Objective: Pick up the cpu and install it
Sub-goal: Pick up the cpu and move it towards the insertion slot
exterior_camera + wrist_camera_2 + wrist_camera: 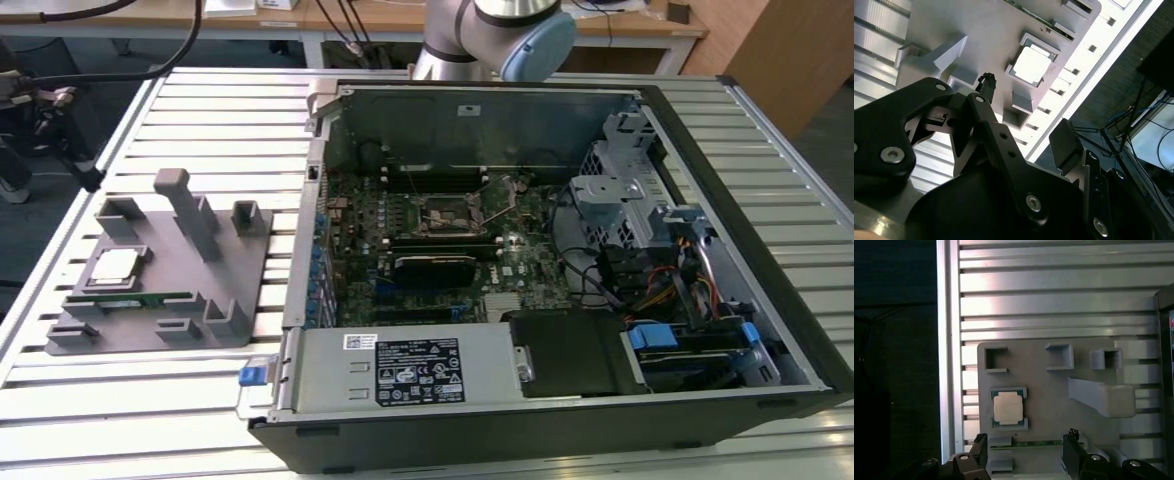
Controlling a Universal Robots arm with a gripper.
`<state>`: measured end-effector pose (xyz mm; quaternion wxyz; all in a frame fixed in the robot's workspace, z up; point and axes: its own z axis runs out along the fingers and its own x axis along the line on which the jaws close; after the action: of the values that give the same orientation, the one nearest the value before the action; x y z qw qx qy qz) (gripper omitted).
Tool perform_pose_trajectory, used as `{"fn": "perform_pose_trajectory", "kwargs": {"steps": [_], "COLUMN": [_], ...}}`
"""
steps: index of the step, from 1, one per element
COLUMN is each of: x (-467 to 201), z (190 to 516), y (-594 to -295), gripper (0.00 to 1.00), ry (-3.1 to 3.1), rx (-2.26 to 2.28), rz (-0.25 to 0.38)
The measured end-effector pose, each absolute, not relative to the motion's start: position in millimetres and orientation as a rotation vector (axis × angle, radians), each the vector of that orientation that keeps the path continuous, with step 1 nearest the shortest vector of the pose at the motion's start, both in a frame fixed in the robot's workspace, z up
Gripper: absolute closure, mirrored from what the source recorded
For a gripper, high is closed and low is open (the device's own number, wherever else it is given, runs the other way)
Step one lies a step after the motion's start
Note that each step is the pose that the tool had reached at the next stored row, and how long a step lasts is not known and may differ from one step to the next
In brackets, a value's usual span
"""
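Pick stage, I'd say: the cpu (112,268) lies untouched at the exterior view's left. The gripper (1026,452) hangs spread nearby; grabbing needs careful centring.

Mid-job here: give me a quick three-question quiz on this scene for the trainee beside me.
1. True or false: the hand is shut on the cpu.
2. Fill in: in the exterior view, the grey fixture on the slatted table lies to the ____ of the open computer case.
3. Where does the cpu lie?
A) in a pocket of the grey fixture
B) inside the computer case
C) on the bare table

Key: 1 false, the hand is open and empty; 2 left; 3 A.
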<state>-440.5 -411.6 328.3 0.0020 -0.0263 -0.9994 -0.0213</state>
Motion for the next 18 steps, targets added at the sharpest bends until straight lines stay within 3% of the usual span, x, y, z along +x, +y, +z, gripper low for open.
{"fn": "perform_pose_trajectory", "kwargs": {"steps": [18], "x": [-440.5], "z": [318.9], "y": [-411.6], "gripper": [0.3], "ry": [-3.136], "rx": [-0.083], "rz": [-0.067]}}
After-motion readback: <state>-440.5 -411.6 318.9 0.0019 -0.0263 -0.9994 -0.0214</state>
